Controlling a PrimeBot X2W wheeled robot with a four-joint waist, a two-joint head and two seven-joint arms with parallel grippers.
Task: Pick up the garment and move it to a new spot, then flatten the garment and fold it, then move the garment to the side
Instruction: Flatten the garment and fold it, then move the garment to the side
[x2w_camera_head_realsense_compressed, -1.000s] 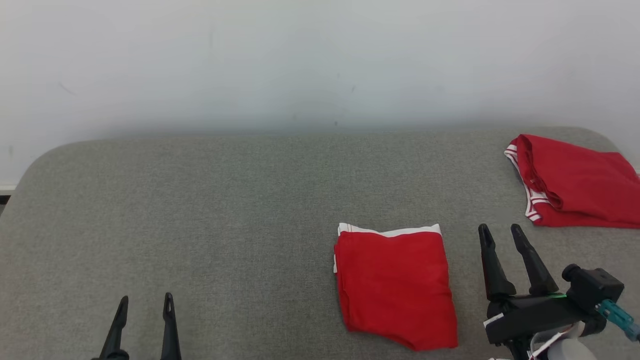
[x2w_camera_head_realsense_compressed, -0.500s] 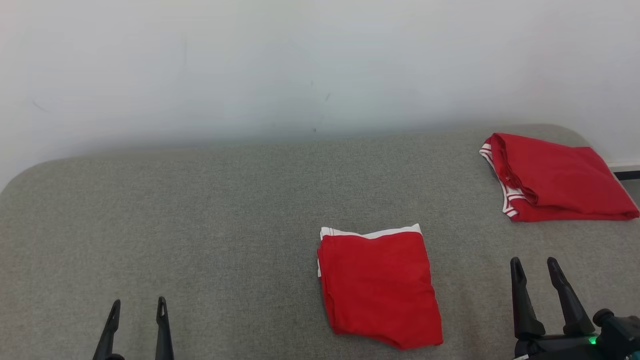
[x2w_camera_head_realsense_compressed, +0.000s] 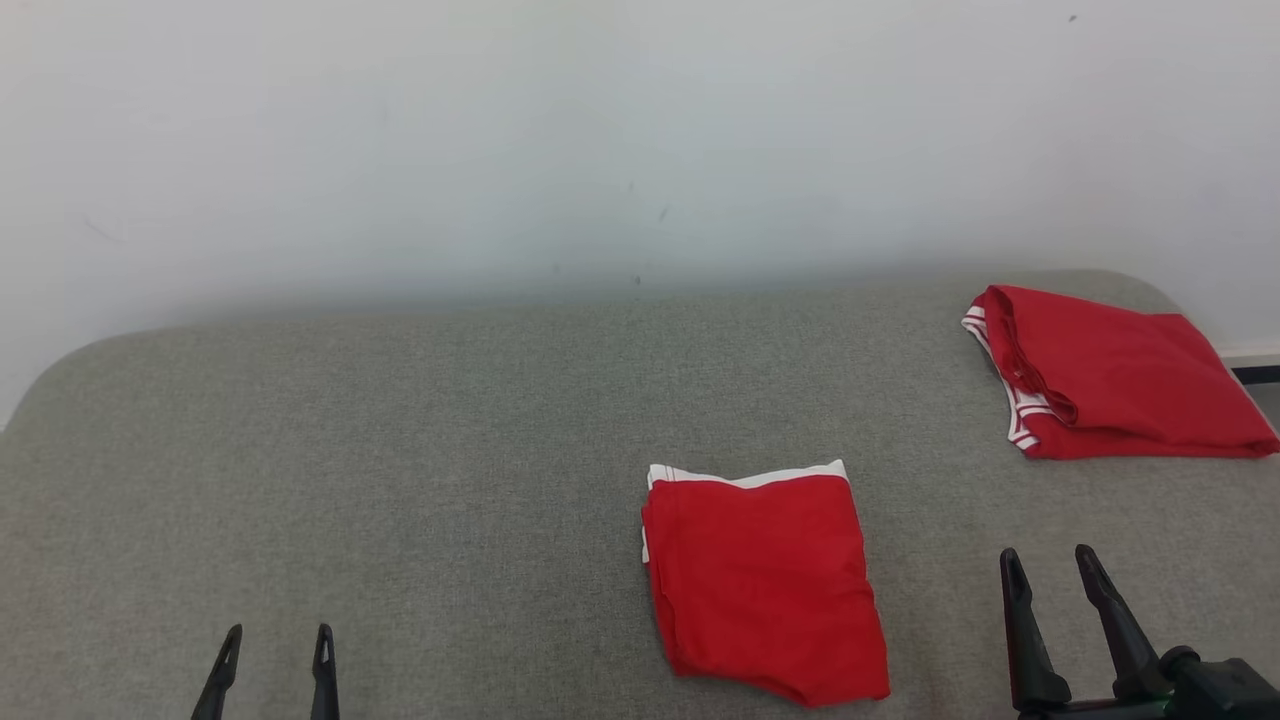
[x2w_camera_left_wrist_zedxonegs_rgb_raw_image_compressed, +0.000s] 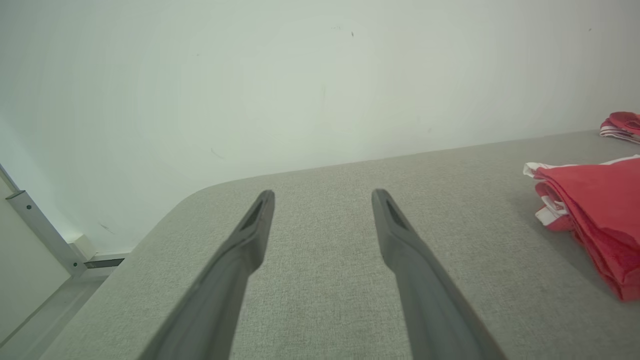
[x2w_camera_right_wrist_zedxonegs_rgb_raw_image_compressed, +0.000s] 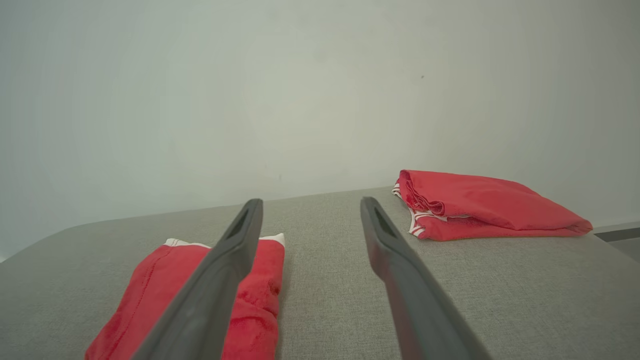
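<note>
Locates garment (x2w_camera_head_realsense_compressed: 765, 585), red with a white band along its far edge, folded into a rough rectangle and lying flat on the grey pad (x2w_camera_head_realsense_compressed: 400, 450), right of centre and toward the near side. Notes layered fold edges along its left side in the left wrist view. Finds second garment (x2w_camera_head_realsense_compressed: 1110, 375), also red with white striped trim, loosely folded at the pad's far right corner, well apart from the first. Places left gripper (x2w_camera_head_realsense_compressed: 279, 632) at lower left over bare pad, fingers apart with nothing between them, well apart from garment. Places right gripper (x2w_camera_head_realsense_compressed: 1047, 552) at lower right, near garment's right side and not touching it, fingers spread, nothing held. Confirms from the right wrist view that garment lies on the left, partly hidden behind that gripper's left finger, with second garment ahead and to the right. Sees plain pale wall (x2w_camera_head_realsense_compressed: 600, 130) behind pad. Sees that neither gripper's fingertips touch the pad.
</note>
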